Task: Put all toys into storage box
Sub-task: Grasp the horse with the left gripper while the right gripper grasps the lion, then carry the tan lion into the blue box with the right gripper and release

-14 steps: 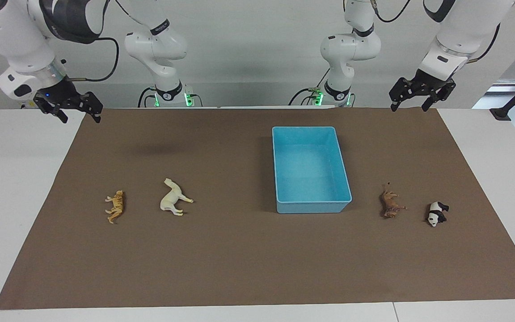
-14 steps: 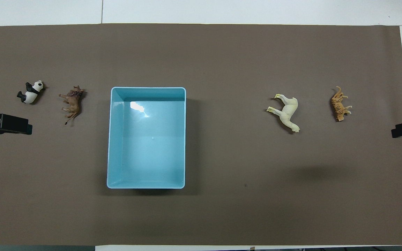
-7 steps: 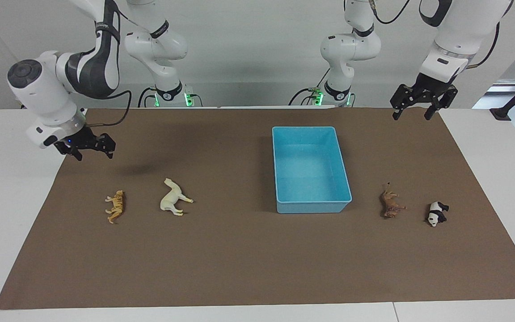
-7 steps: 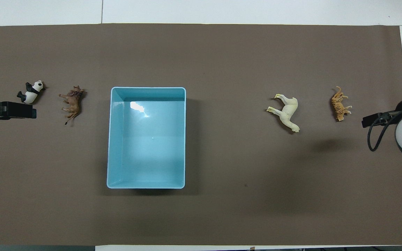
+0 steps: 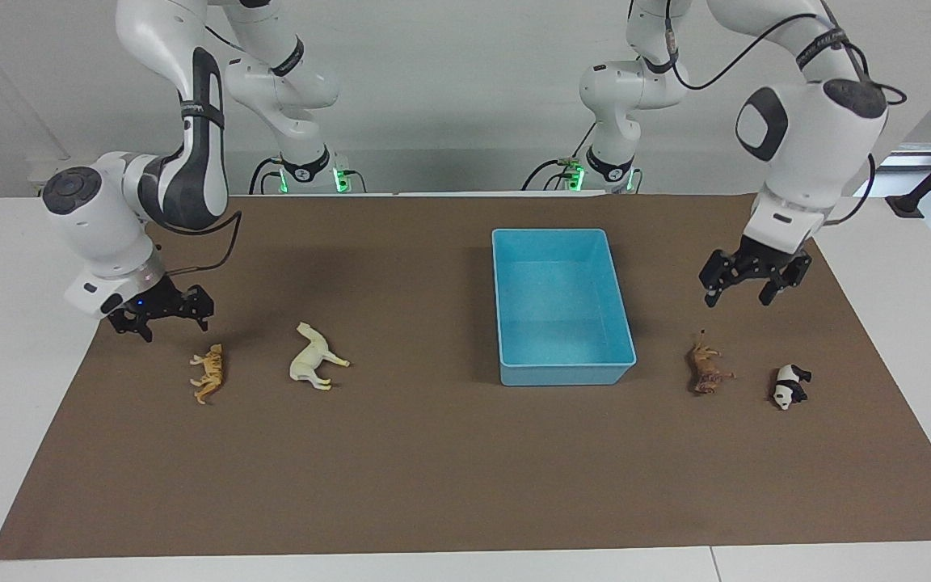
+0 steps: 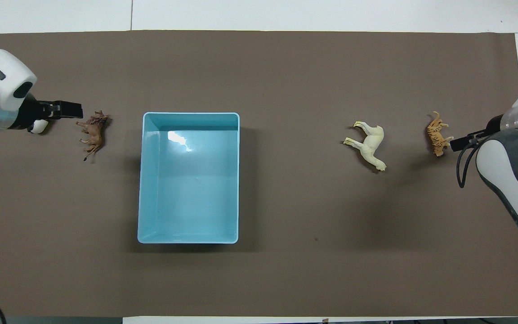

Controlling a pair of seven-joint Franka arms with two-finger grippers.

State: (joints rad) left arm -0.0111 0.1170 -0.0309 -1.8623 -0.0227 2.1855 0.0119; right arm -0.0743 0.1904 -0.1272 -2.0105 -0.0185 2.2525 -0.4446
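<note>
Hovering, left gripper: I hung it above the brown mat, over the bare spot between the lion and the panda, my fingers spread and holding nothing.
Hovering, right gripper: I held it low over the mat's edge just beside the tiger, fingers spread and holding nothing.
Storage box: one light blue rectangular bin with low walls and a rim, nothing inside it, sitting on the mat toward my left arm's end of the middle.
Tiger: one orange striped figurine lying on its side, at my right arm's end of the table.
Horse: one cream-white figurine, also on its side, between the tiger and the box, well apart from the box.
Lion: one brown figurine lying on its side, near the box on my left arm's end.
Panda: one black-and-white figurine just beside the lion, closer to the mat's edge.
Overhead check: my left gripper covered most of the panda from above, while the lion, the box, the horse and the tiger showed clear; my right gripper pointed at the tiger.
Count: four toys, all outside the box; one box; one brown mat; two grippers.
</note>
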